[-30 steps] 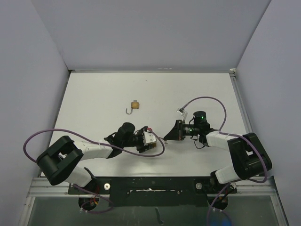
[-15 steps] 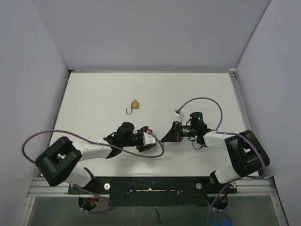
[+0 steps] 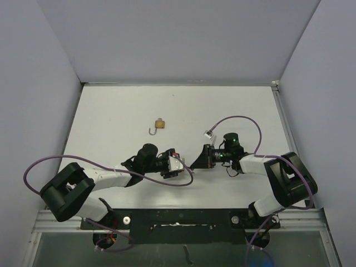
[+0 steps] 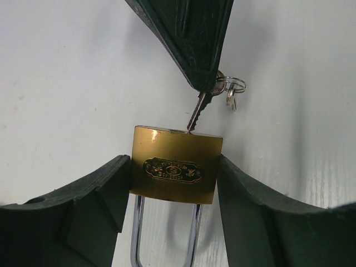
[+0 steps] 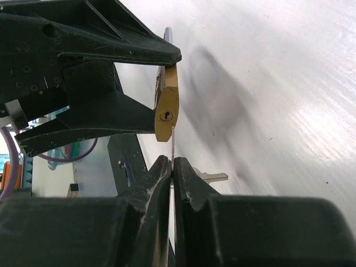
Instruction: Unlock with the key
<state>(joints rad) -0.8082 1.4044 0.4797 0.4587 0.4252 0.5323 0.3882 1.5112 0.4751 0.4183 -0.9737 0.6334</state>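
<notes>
Right pincer (image 5: 173,164) pinches key (image 4: 198,111); only its wrist view shows padlock's (image 5: 167,100) keyhole (image 5: 165,115)

Lower centre of the top view is blocked — left gripper (image 3: 177,165) and right gripper (image 3: 199,158) are met nose to nose, the gap filled by the brass padlock (image 4: 175,165) and key (image 4: 197,109). A loose padlock (image 3: 159,124) is noted just above, left of centre. Open table (image 3: 111,111) is seen at upper left and upper right, hemmed by walls (image 3: 178,44).
</notes>
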